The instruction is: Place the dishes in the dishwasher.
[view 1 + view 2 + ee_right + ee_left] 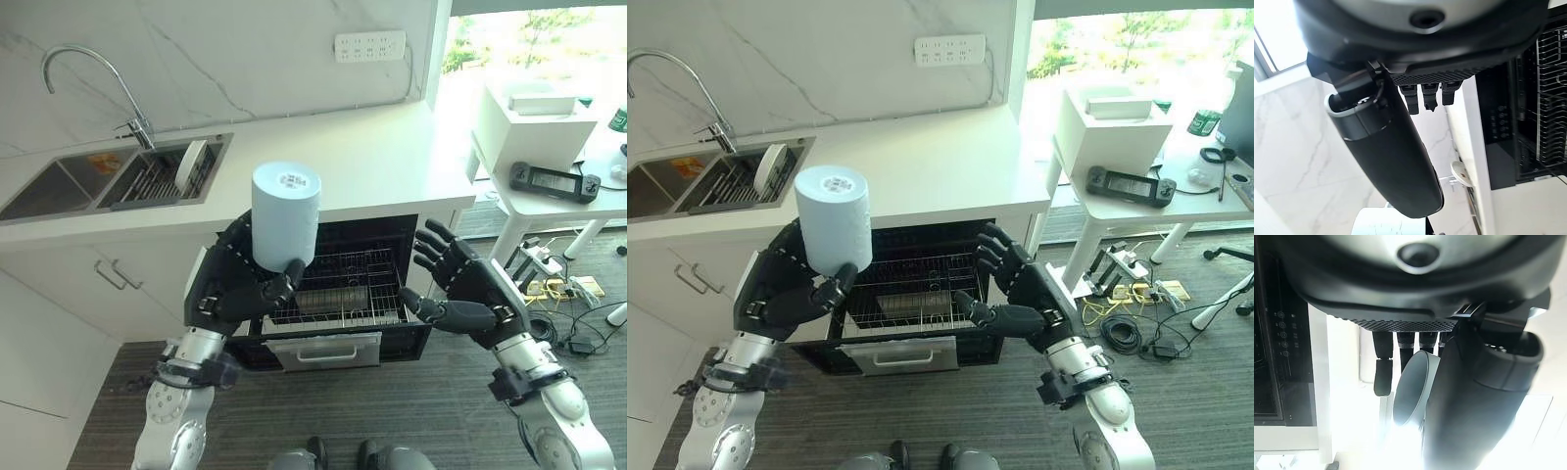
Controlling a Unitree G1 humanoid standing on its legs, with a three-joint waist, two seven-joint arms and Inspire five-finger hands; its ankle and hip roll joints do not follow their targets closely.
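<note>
A pale blue cup is held upside down in my left hand, whose fingers and thumb curl round its lower part. It hangs in front of the counter, above the open dishwasher. The wire rack is pulled out under it and holds a metal tray. In the left wrist view the cup shows between fingers and thumb. My right hand is open with fingers spread, to the right of the rack, holding nothing. A white plate stands on edge in the sink rack.
The white counter runs above the dishwasher, with a double sink and faucet at the left. A white table with a box and a controller stands at the right; cables lie on the floor under it.
</note>
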